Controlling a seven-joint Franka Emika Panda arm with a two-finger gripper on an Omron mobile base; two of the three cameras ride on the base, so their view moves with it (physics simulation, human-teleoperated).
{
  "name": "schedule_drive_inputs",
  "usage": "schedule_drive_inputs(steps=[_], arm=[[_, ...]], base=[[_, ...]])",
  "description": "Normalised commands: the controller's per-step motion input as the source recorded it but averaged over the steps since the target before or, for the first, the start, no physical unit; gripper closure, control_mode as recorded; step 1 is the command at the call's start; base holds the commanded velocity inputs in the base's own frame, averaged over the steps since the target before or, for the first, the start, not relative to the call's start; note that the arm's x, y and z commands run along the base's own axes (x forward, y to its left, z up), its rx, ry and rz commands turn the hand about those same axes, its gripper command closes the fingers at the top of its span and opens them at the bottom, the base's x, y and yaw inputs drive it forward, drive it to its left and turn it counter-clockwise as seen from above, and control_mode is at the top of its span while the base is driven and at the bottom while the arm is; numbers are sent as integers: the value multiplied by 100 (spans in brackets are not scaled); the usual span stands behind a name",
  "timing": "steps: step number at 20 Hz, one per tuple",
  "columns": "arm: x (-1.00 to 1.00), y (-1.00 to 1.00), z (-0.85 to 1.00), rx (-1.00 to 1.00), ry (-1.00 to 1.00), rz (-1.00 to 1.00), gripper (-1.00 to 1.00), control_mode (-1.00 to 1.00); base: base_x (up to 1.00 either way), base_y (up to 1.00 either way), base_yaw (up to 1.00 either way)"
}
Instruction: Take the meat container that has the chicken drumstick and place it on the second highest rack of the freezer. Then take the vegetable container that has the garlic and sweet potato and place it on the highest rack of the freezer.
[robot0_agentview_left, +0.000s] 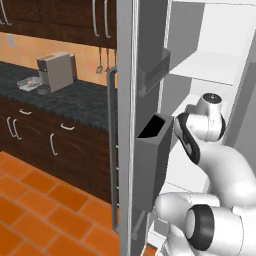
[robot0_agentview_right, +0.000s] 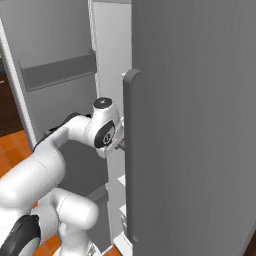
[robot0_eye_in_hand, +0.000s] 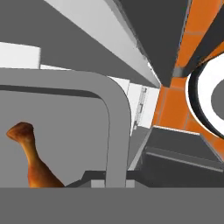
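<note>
Room: a rendered kitchen with an orange tile floor (robot0_agentview_left: 35, 200), dark wood cabinets and a dark speckled tabletop (robot0_agentview_left: 75, 97) at 9 o'clock of the left base view, carrying a boxy grey appliance (robot0_agentview_left: 56, 71).
Freezer: the freezer (robot0_agentview_left: 200, 65) stands with its door (robot0_agentview_left: 127, 125) swung wide; dark grey door bins (robot0_agentview_left: 155, 155) hang on the door's inner face, and white shelves (robot0_agentview_left: 207, 67) show inside at 1 o'clock.
Arm: the white arm reaches into the white interior, its wrist between the door bins and the closed grey door (robot0_agentview_right: 195, 125) at 3 o'clock of the right base view.
Pincer: the pincer (robot0_eye_in_hand: 111, 183) sits at 6 o'clock of the hand view, fingers together and pinching the grey rim of the meat container (robot0_eye_in_hand: 118, 127).
Drumstick: the chicken drumstick (robot0_eye_in_hand: 33, 162) lies on the container's grey floor at 8 o'clock of the hand view, so the container is in hand and inside the freezer space.
Rack: which shelf the container is level with I cannot tell.
Done: judged from this, the meat container is picked up and brought to the freezer.
Left: setting it on the second highest rack and letting go, then the whole vegetable-container step up to the highest rack.
</note>
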Motion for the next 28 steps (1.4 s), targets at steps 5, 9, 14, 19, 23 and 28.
schedule_drive_inputs(steps=[5, 9, 14, 19, 23, 28], arm=[[53, -29, -8, 0, 0, -2, 100, -100], [40, -21, -19, 0, 0, 0, 100, -100], [31, -23, -20, 0, 0, 0, 100, -100], [53, -31, -14, 0, 0, 0, 100, -100], [53, -28, -19, 0, 0, 0, 100, -100], [43, -14, -17, 0, 0, 0, 100, -100]], base=[[0, 0, 0], [0, 0, 0], [0, 0, 0], [0, 0, 0], [0, 0, 0], [0, 0, 0]])
